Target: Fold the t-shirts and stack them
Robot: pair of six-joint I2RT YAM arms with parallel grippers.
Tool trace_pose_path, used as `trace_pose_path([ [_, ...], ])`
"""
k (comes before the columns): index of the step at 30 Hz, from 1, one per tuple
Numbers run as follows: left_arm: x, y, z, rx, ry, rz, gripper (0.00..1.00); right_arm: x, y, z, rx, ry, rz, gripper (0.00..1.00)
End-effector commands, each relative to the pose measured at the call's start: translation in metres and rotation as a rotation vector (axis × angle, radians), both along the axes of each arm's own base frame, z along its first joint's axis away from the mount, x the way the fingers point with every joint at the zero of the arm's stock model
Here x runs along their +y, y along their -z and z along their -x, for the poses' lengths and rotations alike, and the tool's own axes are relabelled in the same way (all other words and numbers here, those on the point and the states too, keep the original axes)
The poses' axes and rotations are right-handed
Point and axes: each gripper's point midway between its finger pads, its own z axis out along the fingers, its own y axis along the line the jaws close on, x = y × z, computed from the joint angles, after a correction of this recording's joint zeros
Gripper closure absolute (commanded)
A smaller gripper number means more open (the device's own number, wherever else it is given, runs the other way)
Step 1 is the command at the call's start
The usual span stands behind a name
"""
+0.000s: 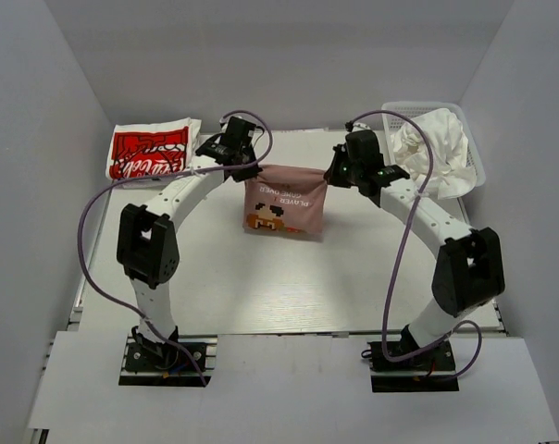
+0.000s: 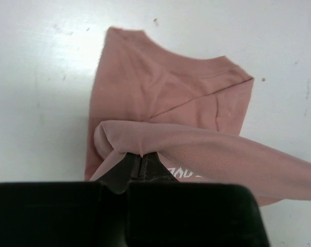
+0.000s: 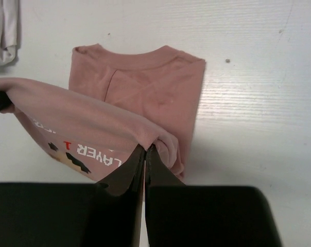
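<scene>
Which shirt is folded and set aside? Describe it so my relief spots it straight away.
Look at the far left corner of the table. A folded white tee lies flat there. Its big red logo print sets it apart from the pink tee held mid-table and the crumpled white ones in the basket.

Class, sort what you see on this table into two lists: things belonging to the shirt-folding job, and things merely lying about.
Job: pink t-shirt, pinched by left gripper and right gripper; folded red-logo t-shirt; crumpled white t-shirts at far right.
Lying about: white mesh basket holding them.
</scene>
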Motion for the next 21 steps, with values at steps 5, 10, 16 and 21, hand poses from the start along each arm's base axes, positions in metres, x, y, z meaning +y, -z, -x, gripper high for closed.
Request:
trace_pose_path([
  [5, -0.007, 0.016, -0.061, 0.013, 0.095, 0.078, 1.0, -0.006, -0.001, -0.049, 0.002, 0.039, -0.014, 1.0],
  [10, -0.003, 0.042, -0.093, 0.044, 0.086, 0.127, 1.0, -0.012, 0.035, -0.094, 0.065, 0.076, -0.018, 1.0],
  [16, -0.001, 0.029, -0.126, -0.049, 0.131, 0.159, 0.0, -0.009, 0.049, -0.127, 0.105, 0.073, -0.062, 0.1],
  [21, 0.0, -0.005, -0.111, -0.107, 0.155, 0.146, 0.0, -0.002, 0.027, -0.113, 0.04, 0.003, -0.094, 0.1],
])
